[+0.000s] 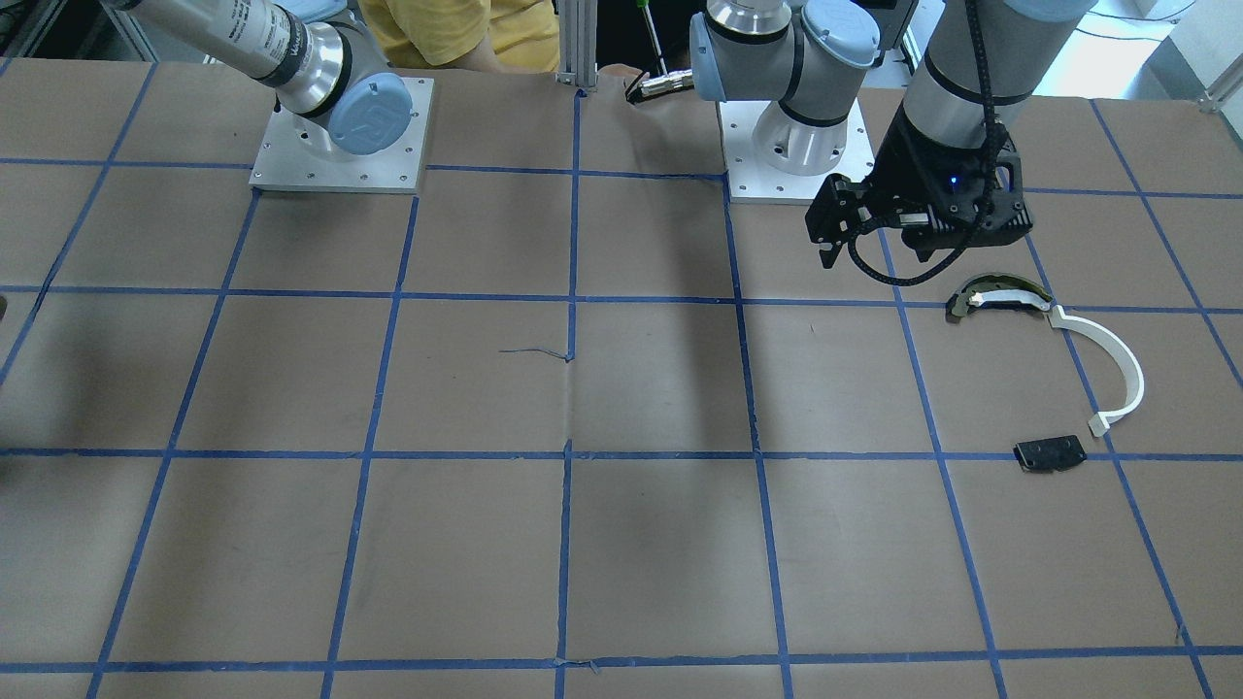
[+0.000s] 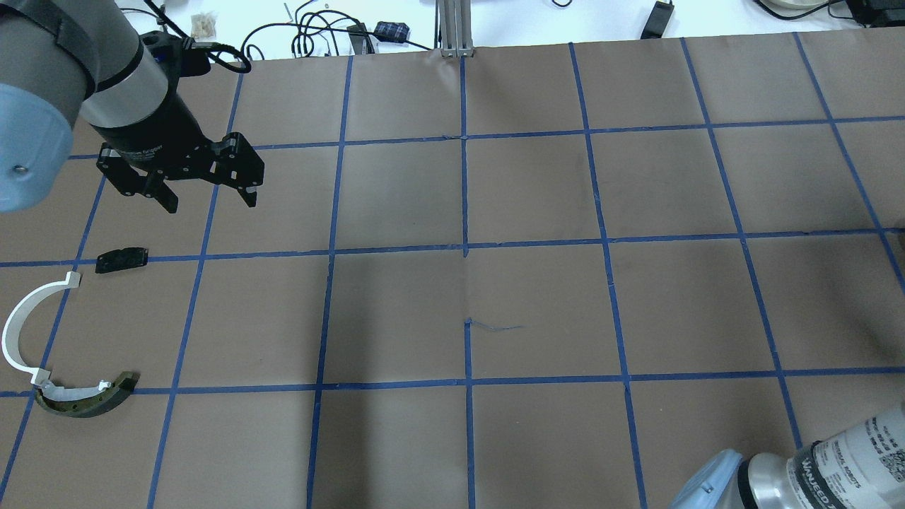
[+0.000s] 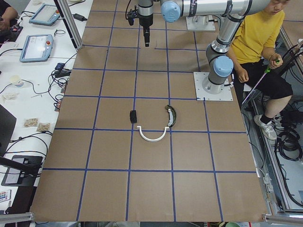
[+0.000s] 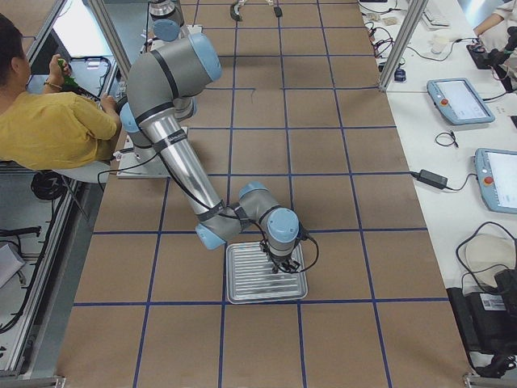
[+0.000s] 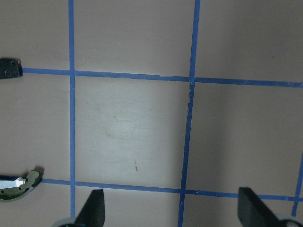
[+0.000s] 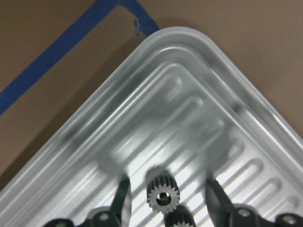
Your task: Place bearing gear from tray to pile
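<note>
The pile lies on the robot's left side of the table: a white curved arc (image 2: 18,332), a dark olive-edged curved piece (image 2: 85,399) and a flat black plate (image 2: 121,259). My left gripper (image 2: 211,201) is open and empty, held above the table beside the pile. In the left wrist view (image 5: 170,210) only bare paper shows between its fingers. The ribbed metal tray (image 4: 242,283) lies on the right end. My right gripper (image 6: 165,201) is open, low over the tray, its fingers on either side of a small dark bearing gear (image 6: 162,194). A second gear (image 6: 180,220) lies just behind it.
The table is brown paper with a blue tape grid. The arm bases (image 1: 340,136) stand at the robot's edge. A person in yellow (image 3: 258,38) sits behind the robot. Tablets and cables (image 4: 460,101) lie on the side bench.
</note>
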Controlling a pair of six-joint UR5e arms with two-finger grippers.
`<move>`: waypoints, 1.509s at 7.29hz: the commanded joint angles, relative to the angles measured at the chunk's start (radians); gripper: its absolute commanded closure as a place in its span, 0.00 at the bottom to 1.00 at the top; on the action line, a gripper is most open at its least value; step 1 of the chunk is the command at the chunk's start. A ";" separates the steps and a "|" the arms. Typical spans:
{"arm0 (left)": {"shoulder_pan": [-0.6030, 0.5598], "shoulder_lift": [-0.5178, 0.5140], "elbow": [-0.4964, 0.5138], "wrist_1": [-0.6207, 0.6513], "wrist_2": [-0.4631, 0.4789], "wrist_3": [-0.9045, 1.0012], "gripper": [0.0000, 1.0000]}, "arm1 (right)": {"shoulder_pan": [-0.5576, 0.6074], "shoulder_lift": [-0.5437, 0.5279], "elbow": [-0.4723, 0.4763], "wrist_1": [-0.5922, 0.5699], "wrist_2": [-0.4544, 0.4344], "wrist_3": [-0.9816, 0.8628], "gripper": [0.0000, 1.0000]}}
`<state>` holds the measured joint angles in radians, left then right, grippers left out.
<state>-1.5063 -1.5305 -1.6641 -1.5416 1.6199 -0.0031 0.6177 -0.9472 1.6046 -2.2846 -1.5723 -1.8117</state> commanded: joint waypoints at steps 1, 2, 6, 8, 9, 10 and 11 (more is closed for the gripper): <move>0.000 0.000 0.000 0.000 0.000 0.000 0.00 | -0.001 -0.002 0.000 0.002 -0.005 0.014 0.69; 0.000 0.000 0.000 0.000 0.000 0.002 0.00 | -0.001 -0.005 -0.002 0.008 -0.014 0.047 0.78; 0.000 0.000 0.000 0.002 0.000 0.002 0.00 | 0.074 -0.153 0.009 0.078 -0.018 0.197 1.00; 0.000 0.001 0.001 0.002 0.000 0.002 0.00 | 0.249 -0.281 0.032 0.230 -0.017 0.508 1.00; 0.001 0.001 0.001 0.002 0.002 0.002 0.00 | 0.386 -0.330 0.066 0.232 -0.020 0.708 1.00; 0.001 0.001 0.001 0.006 0.002 0.002 0.00 | 0.533 -0.367 0.105 0.243 -0.020 0.943 1.00; 0.000 0.000 0.001 0.006 0.002 0.002 0.00 | 0.682 -0.384 0.164 0.241 -0.020 1.206 1.00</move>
<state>-1.5054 -1.5297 -1.6629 -1.5370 1.6213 -0.0016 1.1146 -1.2967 1.7054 -2.0499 -1.5919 -0.9178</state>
